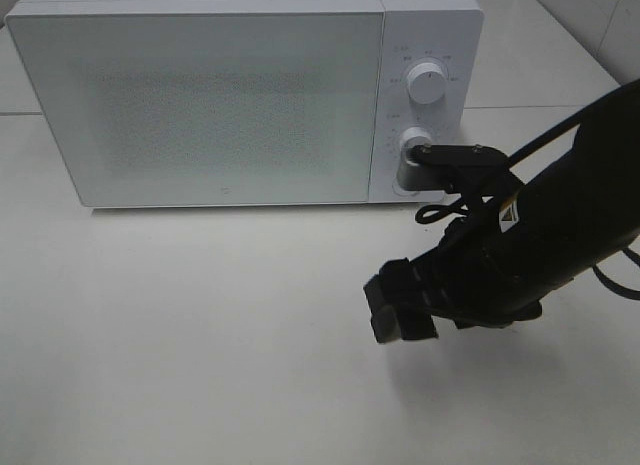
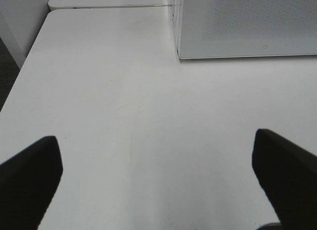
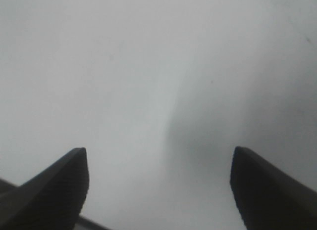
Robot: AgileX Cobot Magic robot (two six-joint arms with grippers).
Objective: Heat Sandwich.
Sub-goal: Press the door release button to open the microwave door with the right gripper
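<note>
The left gripper [image 2: 157, 178] and right gripper [image 1: 402, 315] stand wide open, holding nothing, above the surface [image 1: 180, 325] by the shut microwave [image 1: 200, 95].

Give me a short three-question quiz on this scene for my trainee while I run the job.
1. True or false: the microwave stands open.
2. In the high view, which gripper hangs over the table in front of the microwave? A left, B right, C both.
3. How many knobs are on the microwave's panel?
Key: 1 false, its door is shut. 2 B, the right gripper, fingers apart. 3 two.
</note>
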